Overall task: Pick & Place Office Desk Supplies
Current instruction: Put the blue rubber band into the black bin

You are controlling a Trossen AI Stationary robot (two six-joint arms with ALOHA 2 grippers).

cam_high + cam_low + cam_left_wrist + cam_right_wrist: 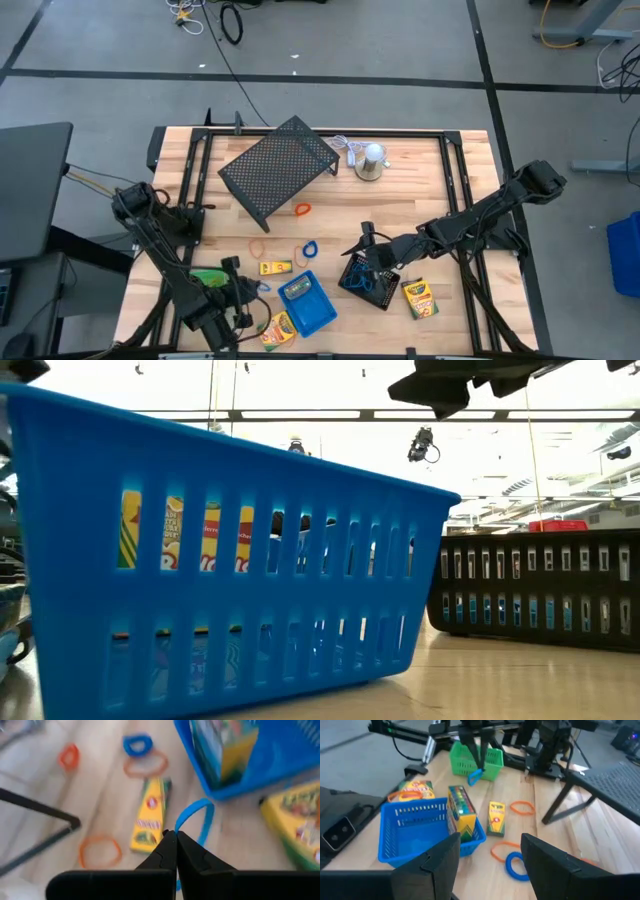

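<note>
Closed left fingers point(176, 851) pinched a blue loop point(197, 817) above the table, beside the blue tray point(310, 305). Carry it level. Right gripper point(366, 262) waited open over the mesh tray point(370, 283).

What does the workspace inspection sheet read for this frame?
Surface: wooden table, bare in places.
Job's things: blue tray holding a crayon box; more crayon boxes flat; green tray; black mesh tray; loose loops.
Clutter: large mesh rack, silver dome.
Grippers: left gripper jaws shut on a blue loop; right gripper open, empty, over the black mesh tray.
Cables: white cord at dome; floor cables.
Surroundings: grey floor, no people seen.
</note>
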